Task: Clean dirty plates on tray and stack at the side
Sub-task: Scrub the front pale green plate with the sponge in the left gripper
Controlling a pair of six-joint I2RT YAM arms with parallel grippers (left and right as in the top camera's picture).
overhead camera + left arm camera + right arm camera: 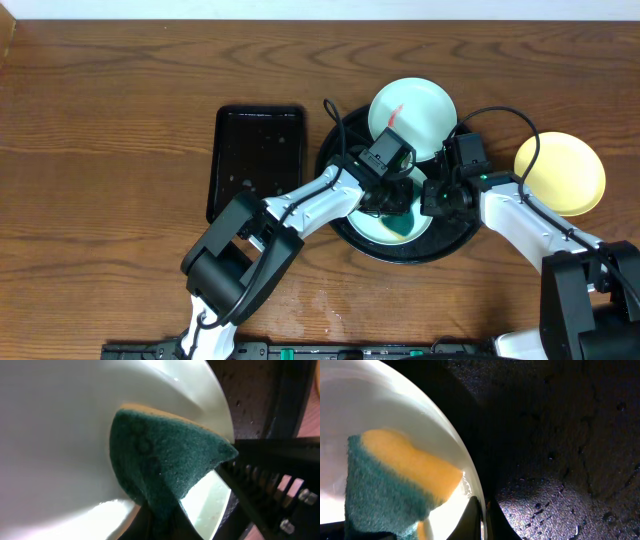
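A mint-green plate point(382, 226) lies in the round black tray point(450, 243). My left gripper point(398, 212) is shut on a green-and-yellow sponge point(165, 462) pressed against this plate point(55, 435). My right gripper point(432, 200) is shut on the plate's rim point(472, 490), one finger inside and one outside; the sponge point(395, 477) shows beside it. A second, white plate point(412, 115) with a small red smear leans on the tray's far rim. The pale yellow plate point(560, 173) lies on the table right of the tray.
A rectangular black tray point(258, 160) stands left of the round tray. The round tray's floor is wet with droplets point(560, 435). Cables loop over the tray's far side. The wooden table point(100, 150) stretches to the left.
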